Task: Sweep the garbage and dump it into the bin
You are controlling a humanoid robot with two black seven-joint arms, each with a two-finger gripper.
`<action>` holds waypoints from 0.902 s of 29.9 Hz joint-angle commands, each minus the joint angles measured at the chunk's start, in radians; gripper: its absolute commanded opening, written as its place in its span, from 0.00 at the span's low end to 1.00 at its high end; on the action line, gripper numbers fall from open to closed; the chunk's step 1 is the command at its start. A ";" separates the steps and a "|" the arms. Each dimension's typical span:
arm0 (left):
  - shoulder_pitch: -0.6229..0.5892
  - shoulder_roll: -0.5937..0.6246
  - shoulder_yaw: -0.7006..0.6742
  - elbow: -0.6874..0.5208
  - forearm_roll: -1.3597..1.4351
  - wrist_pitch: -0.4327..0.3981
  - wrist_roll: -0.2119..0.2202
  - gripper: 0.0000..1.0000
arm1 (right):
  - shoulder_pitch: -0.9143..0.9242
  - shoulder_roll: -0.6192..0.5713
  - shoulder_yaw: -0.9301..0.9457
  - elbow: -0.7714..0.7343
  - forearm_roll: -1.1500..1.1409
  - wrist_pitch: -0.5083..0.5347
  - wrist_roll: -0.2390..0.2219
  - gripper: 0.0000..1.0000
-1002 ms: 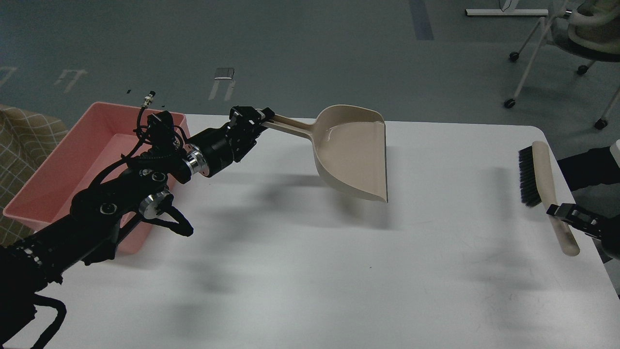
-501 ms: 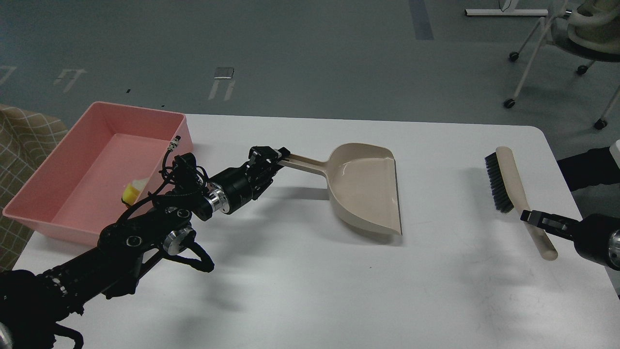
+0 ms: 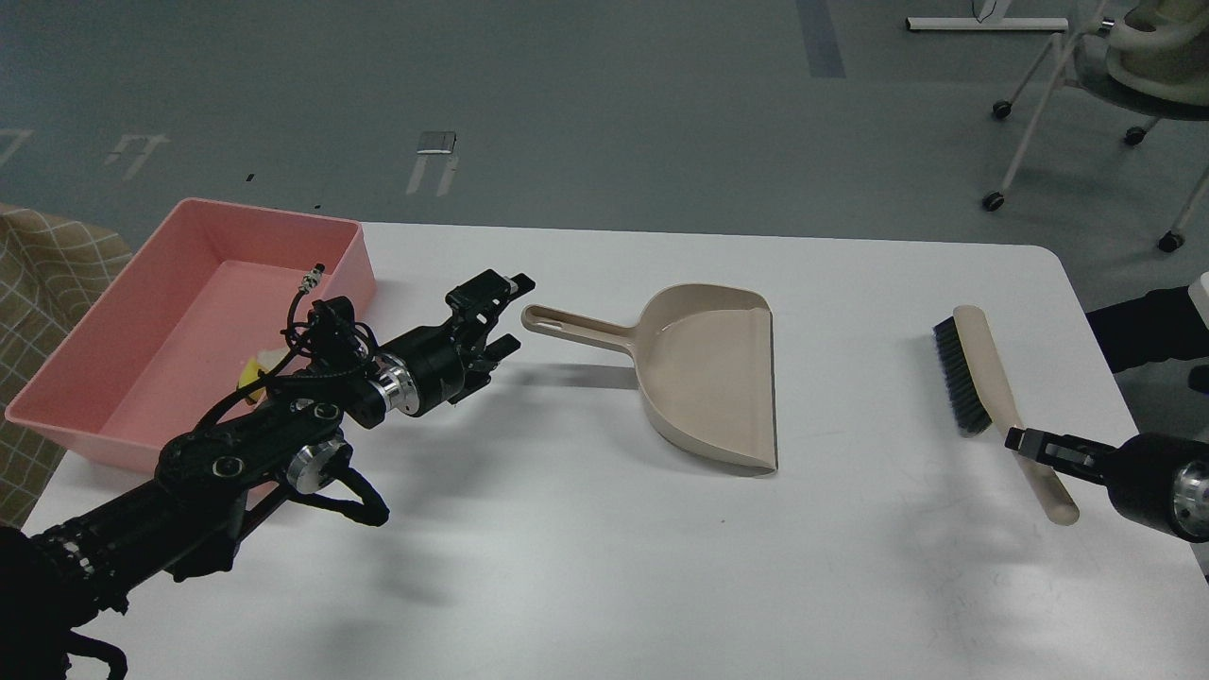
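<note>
garbage (image 3: 257,370) in pink bin (image 3: 142,321), left hand (image 3: 499,314) released beside dustpan (image 3: 704,373), right hand (image 3: 1025,441) grasping brush (image 3: 982,397)

**A:** how's the feed looking?

**B:** pretty even overhead light, nothing harsh. My white table (image 3: 661,567) is bright, and soft fuzzy shadows sit under my left arm (image 3: 236,453) and the dustpan (image 3: 718,378). Small shiny patch inside the pan.

**A:** blur?

**B:** mostly sharp. My black arm parts go so dark the detail mushes together, though.
</note>
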 commanded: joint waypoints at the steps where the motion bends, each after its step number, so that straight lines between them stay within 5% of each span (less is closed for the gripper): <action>1: -0.001 0.035 -0.001 -0.008 0.000 -0.005 0.000 0.98 | 0.000 0.002 0.001 -0.001 -0.001 0.000 -0.002 0.35; 13: -0.012 0.098 -0.005 -0.009 -0.068 -0.009 0.000 0.98 | 0.013 0.004 0.024 -0.001 0.002 0.000 -0.002 0.55; 16: -0.027 0.144 -0.016 -0.025 -0.108 -0.009 -0.002 0.98 | 0.013 0.005 0.102 0.019 0.008 0.000 -0.003 0.70; 18: -0.047 0.203 -0.036 -0.069 -0.170 -0.017 -0.003 0.98 | 0.013 0.028 0.217 0.034 0.015 0.000 -0.003 0.98; 27: -0.099 0.377 -0.129 -0.120 -0.236 -0.057 -0.022 0.98 | 0.045 0.303 0.639 0.033 0.103 0.000 -0.003 1.00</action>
